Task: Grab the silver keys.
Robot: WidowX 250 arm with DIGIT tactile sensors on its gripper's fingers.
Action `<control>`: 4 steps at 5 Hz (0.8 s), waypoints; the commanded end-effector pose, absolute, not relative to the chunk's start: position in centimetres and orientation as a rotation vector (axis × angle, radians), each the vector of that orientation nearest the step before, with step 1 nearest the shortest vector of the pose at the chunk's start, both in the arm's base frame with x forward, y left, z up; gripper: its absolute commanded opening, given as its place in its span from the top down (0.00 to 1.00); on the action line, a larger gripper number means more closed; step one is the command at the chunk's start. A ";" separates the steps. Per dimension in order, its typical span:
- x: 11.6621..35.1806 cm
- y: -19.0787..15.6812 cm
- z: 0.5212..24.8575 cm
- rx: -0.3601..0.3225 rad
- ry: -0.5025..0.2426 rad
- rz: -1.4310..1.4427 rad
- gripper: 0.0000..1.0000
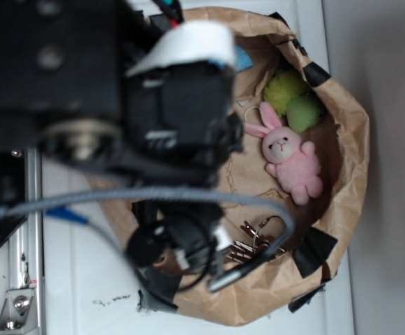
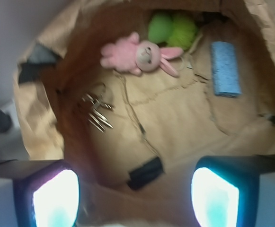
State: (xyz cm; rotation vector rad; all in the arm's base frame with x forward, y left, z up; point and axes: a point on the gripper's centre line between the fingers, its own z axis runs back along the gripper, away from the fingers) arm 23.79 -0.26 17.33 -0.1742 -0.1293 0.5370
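Nearest the wrist lens are the two fingertips [image 2: 57, 198] of the gripper [image 2: 135, 198], glowing pale along the bottom edge and set wide apart with nothing between them; that spread suits, I judge, a descent onto something flat and thin. They hang above a paper bag [image 2: 38, 127] whose walls are rolled down and taped into a shallow bowl, apparently so its contents stay gathered but reachable from above. The keys [image 2: 97, 113] lie on the bag floor at the left of this view, fanned on their ring close under the left wall and well apart from the fingers, so the grab is not yet begun. Farther off a bunny [image 2: 137, 56] lies on its back, touching two green balls [image 2: 172, 28]; a blue sponge [image 2: 225, 68] rests at the far right. The exterior view, mostly blocked by the blurred arm [image 1: 118, 105], cannot show the jaws, but it does show the keys [image 1: 251, 241] near the bag's lower rim, partly behind a grey cable [image 1: 153, 195], and the white table [image 1: 77, 279] under the bag. Only the wrist view shows the whole sponge and the open floor between keys and fingers.
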 end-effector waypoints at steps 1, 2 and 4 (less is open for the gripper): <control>24.5 2.4 14.9 -0.276 -0.188 0.664 0.00; 24.6 3.2 13.9 -0.307 -0.238 0.683 0.00; 24.5 3.4 11.3 -0.394 -0.313 0.643 0.00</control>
